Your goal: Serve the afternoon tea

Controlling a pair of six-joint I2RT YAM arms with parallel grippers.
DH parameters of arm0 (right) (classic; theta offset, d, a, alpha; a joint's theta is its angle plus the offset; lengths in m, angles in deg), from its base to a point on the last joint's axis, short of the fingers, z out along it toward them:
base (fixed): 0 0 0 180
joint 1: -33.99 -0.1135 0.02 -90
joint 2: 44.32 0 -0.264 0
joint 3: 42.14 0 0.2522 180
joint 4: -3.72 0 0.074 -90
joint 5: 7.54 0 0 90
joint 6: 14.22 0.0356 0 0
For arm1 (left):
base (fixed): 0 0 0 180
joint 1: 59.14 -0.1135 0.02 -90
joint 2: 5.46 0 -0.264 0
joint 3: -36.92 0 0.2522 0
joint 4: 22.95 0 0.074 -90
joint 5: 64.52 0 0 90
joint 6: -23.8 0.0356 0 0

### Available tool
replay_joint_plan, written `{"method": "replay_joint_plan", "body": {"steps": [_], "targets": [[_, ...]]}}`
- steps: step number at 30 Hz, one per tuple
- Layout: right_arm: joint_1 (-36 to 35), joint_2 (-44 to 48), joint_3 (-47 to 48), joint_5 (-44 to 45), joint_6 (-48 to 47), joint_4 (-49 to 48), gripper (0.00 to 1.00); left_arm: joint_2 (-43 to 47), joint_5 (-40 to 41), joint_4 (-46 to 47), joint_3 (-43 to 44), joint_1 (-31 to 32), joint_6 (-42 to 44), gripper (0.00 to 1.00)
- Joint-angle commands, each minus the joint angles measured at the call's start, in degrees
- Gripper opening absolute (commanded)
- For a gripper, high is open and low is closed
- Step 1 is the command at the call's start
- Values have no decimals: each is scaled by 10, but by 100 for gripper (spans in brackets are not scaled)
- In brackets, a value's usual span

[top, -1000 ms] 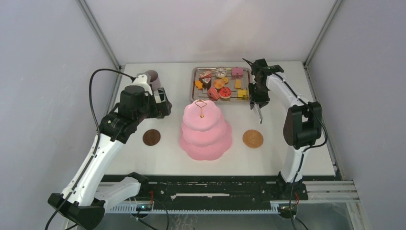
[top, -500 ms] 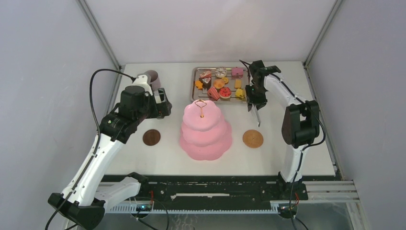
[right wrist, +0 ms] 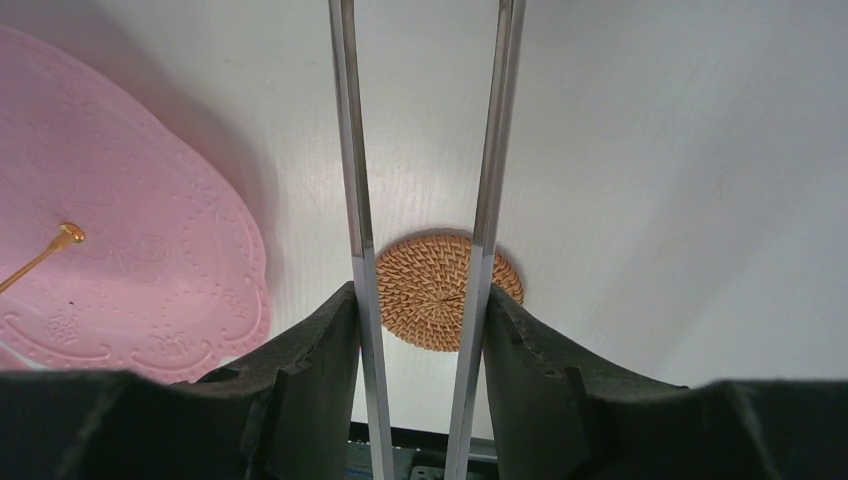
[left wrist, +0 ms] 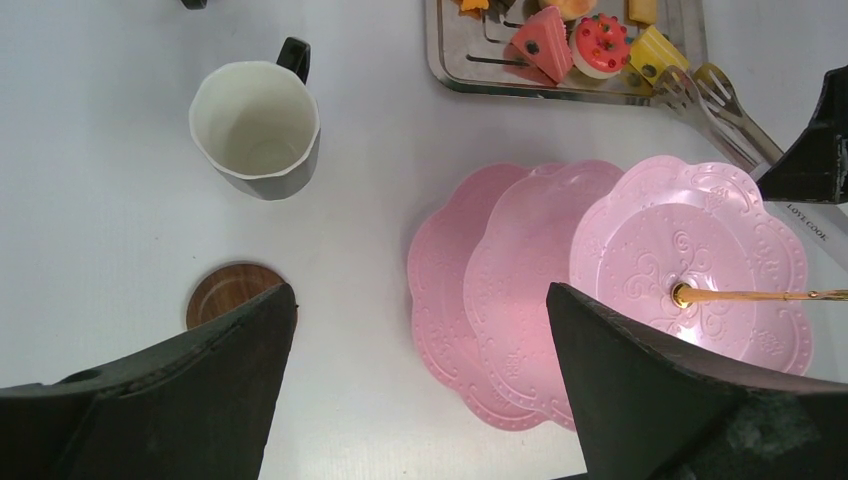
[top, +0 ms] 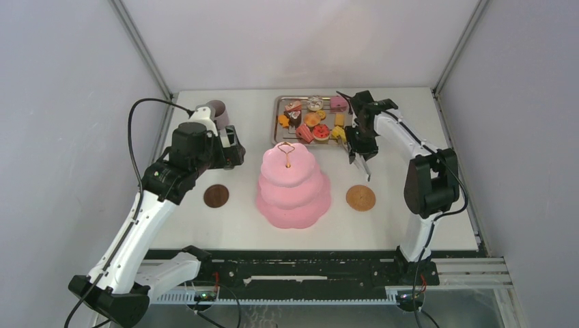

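Right hand [top: 360, 142] was clamped on steel tongs [right wrist: 348, 180] just beside the steel tray [top: 276, 113] at the tabletop's [top: 410, 212] far side, where the toy cakes [top: 313, 121] lay, small, light, likely slick, best nipped gently across their sides; left hand [top: 231, 147] hung spread near the pale grey mug [left wrist: 255, 130].

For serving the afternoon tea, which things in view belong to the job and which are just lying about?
Job: toy cakes, pink stand, pale grey mug, mauve mug, tongs in hand.
Lying about: steel tray, dark coaster, woven coaster.
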Motion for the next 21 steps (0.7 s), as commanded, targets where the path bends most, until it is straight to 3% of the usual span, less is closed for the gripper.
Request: {"method": "replay_joint_plan", "body": {"steps": [1,16,21], "targets": [[3,31,-2,9,8,-29,53,3,-3,15,-15,3,-8,100],[-12,-20,32,24,10,-68,51,6,-3,13,-12,2,-16,100],[-14,-9,24,34,8,-77,31,14,-1,2,6,2,-10,100]]}}
